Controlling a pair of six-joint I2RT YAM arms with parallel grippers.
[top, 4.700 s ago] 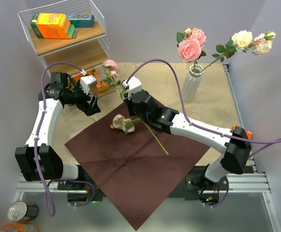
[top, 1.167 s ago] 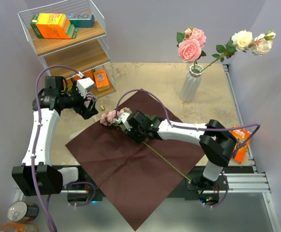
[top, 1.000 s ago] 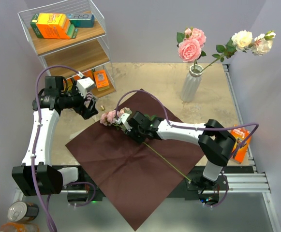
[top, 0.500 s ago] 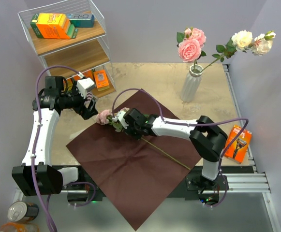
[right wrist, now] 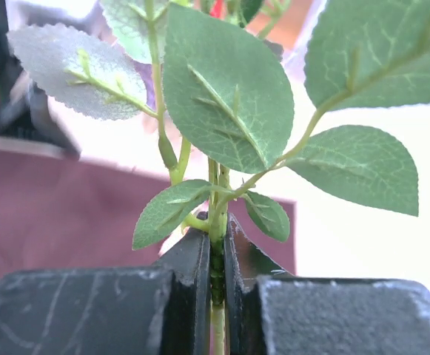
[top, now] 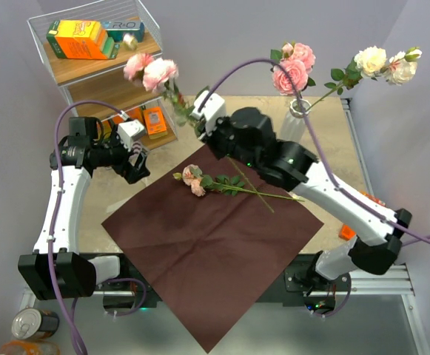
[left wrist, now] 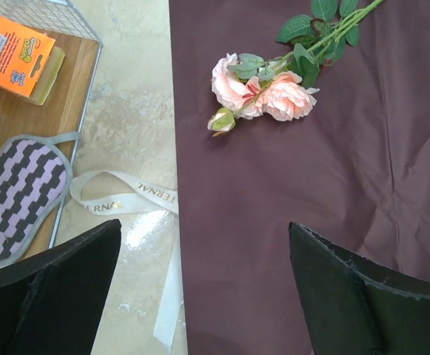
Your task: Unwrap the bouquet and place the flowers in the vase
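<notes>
Seen from above, the right gripper [top: 192,122] was raised over the far left part of the table [top: 252,111], its jaws closed tight on the green stem of a pink rose spray [top: 149,70]. The spray's two pink blooms stood up and to the left of the gripper, in front of a wire rack [top: 152,44]; the long stem trailed away beneath the gripper and its arm. In the right wrist view the two black fingers [right wrist: 192,285] pinched that stem just under a cluster of broad green leaves [right wrist: 229,96].

Below the right gripper a flat sheet of maroon paper [top: 200,251] was spread open on the table. On it lay a second rose [top: 195,180], its pink blooms toward the left gripper and its stem pointing away under the right arm.

The left gripper [top: 139,164] hung at the paper's left edge with its jaws wide apart and nothing between them. In its wrist view the second rose [left wrist: 266,92] lay ahead of the fingertips, nearer the right finger, and a cream ribbon [left wrist: 118,200] curled on the bare table ahead of the left finger.

The vase [top: 300,118] stood well apart from the right gripper, behind its wrist and partly hidden by the arm, with pink and cream roses already in it.
</notes>
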